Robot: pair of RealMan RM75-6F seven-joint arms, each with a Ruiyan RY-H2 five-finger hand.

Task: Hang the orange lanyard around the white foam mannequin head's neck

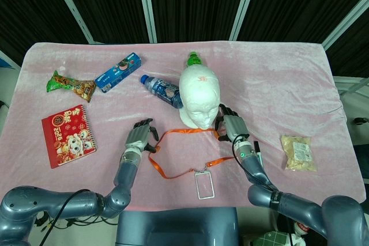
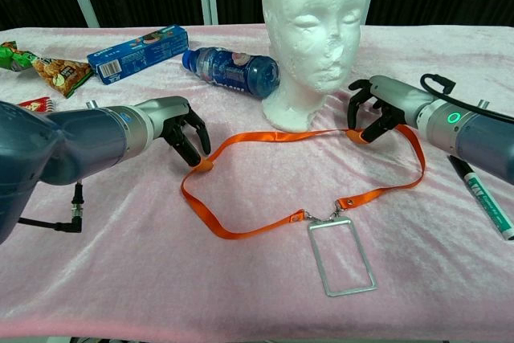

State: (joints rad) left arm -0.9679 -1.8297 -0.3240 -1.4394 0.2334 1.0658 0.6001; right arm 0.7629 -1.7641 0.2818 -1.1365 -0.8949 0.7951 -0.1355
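Pink velvety cloth covers the bench, with dark curtains behind it. At the left, the left hand reaches down with its fingers curled onto the left bend of the orange lanyard; its fingertips touch the strap, and it looks pinched there, though the grip itself is partly hidden. The strap lies as an open loop flat on the cloth in front of the white foam mannequin head, which stands upright, with the clear badge holder trailing toward the near edge. At the right, the right hand closes its fingers on the loop's right side just beside the neck. The step in hand seems to be securing both sides of the loop; next, both hands would need to lift it, spread it wide, and carry it up over the crown.
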